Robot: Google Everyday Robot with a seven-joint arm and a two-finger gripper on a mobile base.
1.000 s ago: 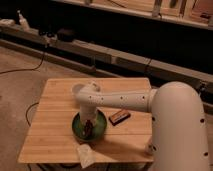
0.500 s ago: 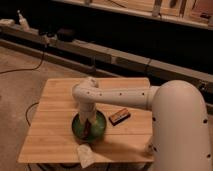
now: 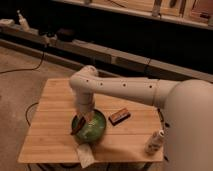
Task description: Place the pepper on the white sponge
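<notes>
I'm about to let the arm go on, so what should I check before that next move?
1. Gripper raised over the green plate: ok.
2. Jaws shut: ok.
3. Pepper actually pinched, not just lying at the plate's left rim: cannot tell.
4. White sponge uncovered, near the front edge of the table: ok.
5. Dark block and bottle away from the plate-to-sponge path: ok.

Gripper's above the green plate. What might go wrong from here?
The gripper, shut, seems to pinch the pepper near one end over the green plate; it may slip out on the way. The white sponge lies at the front edge of the table, so the pepper might roll off.
</notes>
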